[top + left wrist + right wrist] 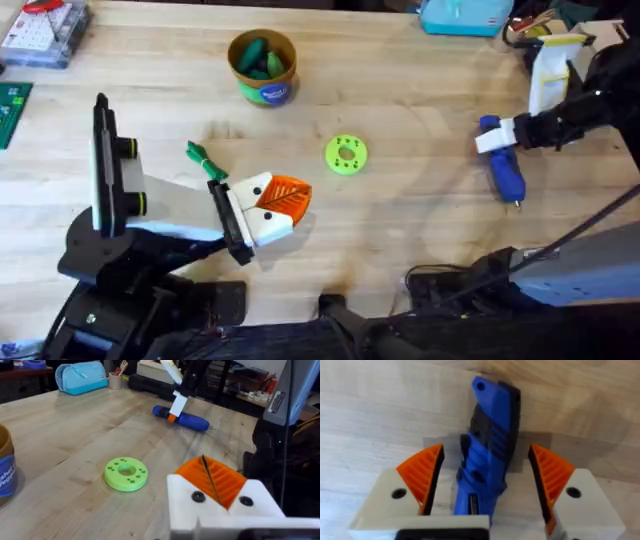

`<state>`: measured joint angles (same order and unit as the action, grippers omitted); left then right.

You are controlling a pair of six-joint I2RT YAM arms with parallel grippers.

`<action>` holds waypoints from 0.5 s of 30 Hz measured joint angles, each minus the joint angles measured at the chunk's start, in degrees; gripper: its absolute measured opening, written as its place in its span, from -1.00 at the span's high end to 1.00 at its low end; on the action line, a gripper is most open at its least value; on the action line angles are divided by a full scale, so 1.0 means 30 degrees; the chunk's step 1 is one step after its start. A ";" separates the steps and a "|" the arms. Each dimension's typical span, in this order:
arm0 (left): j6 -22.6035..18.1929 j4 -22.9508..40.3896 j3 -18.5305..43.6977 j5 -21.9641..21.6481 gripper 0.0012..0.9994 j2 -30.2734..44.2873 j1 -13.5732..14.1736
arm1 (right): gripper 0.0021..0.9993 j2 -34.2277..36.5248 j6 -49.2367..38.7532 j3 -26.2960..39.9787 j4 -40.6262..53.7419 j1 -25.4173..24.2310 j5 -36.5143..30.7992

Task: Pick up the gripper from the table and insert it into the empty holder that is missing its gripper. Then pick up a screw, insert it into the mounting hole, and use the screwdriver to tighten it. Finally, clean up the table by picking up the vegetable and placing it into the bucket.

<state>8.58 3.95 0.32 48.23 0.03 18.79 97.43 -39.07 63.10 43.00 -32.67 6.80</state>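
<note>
Screwdriver first: the blue, fat pen-shaped powered screwdriver lies flat on the pale wooden counter at my right side, its thin metal bit pointing toward me. My right pincer, white with orange ribbed pads, straddles its body with the jaws spread wide; neither pad touches it. If I close off-centre, I judge one pad would meet the rounded body first and roll or slide the tool out.

My left pincer hovers near the counter's middle, its orange pads pressed together, holding nothing. Behind it lies the slender dark-green toy vegetable with a curly bright-green stem, close to the arm's white body; a careless swing could knock it away.

Farther back stands the round tan-yellow bucket with a blue-green label band, with green pieces inside. Between the arms rests a lime-green round disc with holes, which I could mistake for the vegetable.
</note>
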 joint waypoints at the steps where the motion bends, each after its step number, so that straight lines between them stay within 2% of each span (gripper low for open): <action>1: 0.0000 0.0000 0.0000 0.0000 0.98 0.0000 0.0000 | -0.98 0.0350 -0.0003 -0.0007 -0.0224 0.0000 0.0179; 15: 0.0000 0.0000 0.0000 0.0007 0.98 0.0000 0.0000 | -0.98 0.1781 0.0503 0.0684 -0.0380 -0.0189 0.0509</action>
<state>8.58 3.95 0.32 48.25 0.03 18.79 102.77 -37.56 65.15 41.86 -33.23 8.33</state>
